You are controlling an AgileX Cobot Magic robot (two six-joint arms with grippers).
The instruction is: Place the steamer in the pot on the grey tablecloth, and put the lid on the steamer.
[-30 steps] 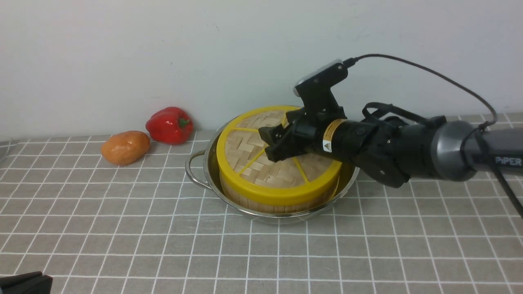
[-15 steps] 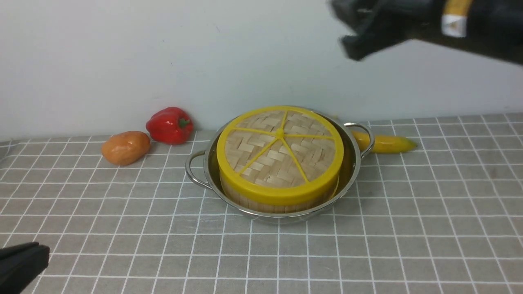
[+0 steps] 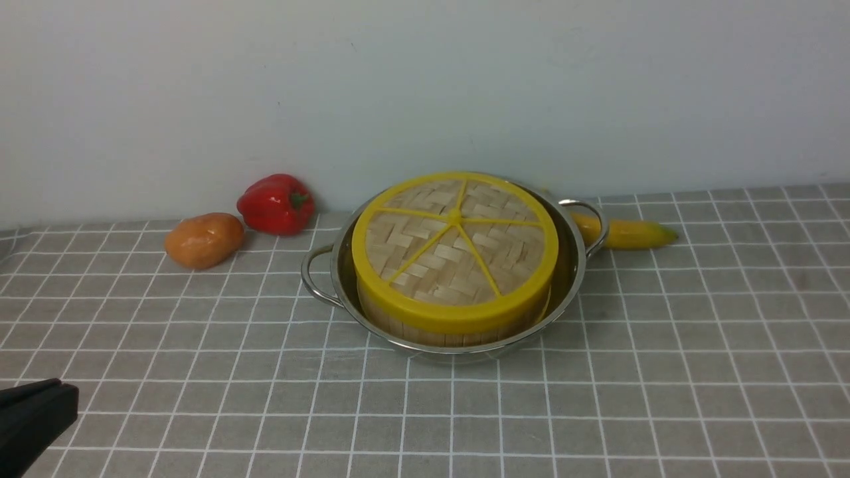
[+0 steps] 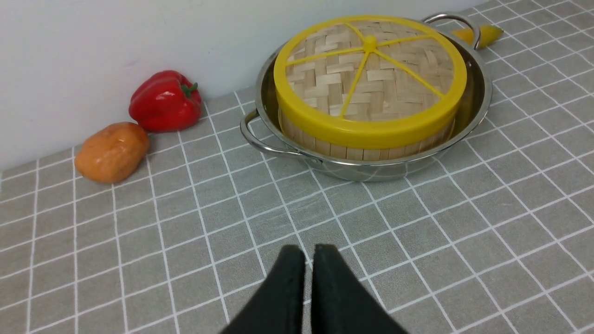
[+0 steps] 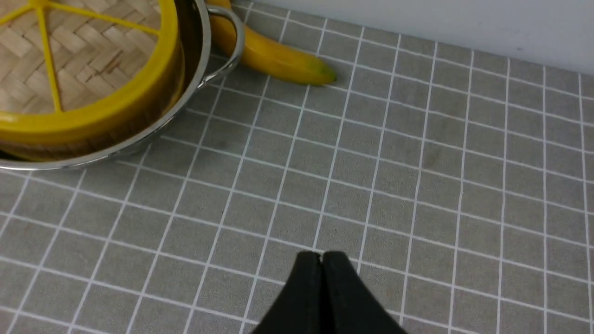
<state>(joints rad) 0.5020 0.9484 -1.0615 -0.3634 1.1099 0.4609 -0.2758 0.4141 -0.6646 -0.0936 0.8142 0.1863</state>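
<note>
While the lid [image 3: 455, 249] caps the steamer [image 3: 445, 326], both end effectors, left [image 4: 308, 253] and right [image 5: 321, 258], seem closed, empty.

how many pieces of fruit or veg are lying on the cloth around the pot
3. A red pepper by the wall left of the pot, an orange potato-like piece left of the pepper, and a banana behind the pot's right handle, partly hidden by it.
</note>
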